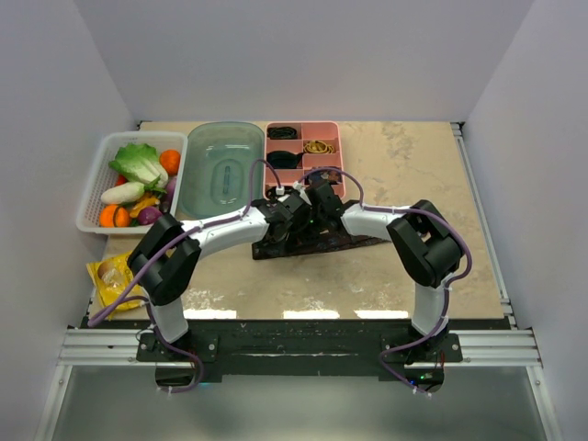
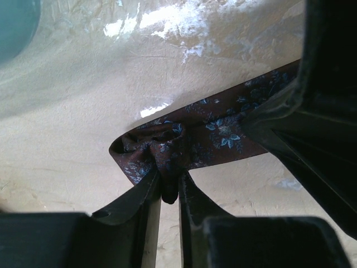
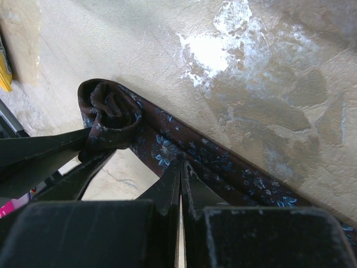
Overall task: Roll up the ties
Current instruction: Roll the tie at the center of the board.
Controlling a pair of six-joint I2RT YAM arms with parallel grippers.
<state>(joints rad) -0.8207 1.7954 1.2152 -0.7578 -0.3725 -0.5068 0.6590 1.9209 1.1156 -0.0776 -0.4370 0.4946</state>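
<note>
Tie point(image 2: 217, 139), maroon with small blue flowers: its rolled end point(image 3: 109, 114) is pinched in the left claw point(image 2: 170, 178). The right claw point(image 3: 182, 168), fingers pressed together, nips the flat strip just beside the roll. The rest stretches across the middle of the bench point(image 1: 413, 165).

One patterned tie point(image 2: 223, 134) on the table point(image 1: 413, 165). Two robot arms point(image 1: 220, 230), left and right. One pink tray point(image 1: 323, 167), with three coils point(image 1: 283, 131) inside (two dark, one yellowish). One clear green tub point(image 1: 220, 170). One white basket point(image 1: 92, 179) of vegetables point(image 1: 138, 163), too jumbled for a count. One yellow packet point(image 1: 115, 276).
</note>
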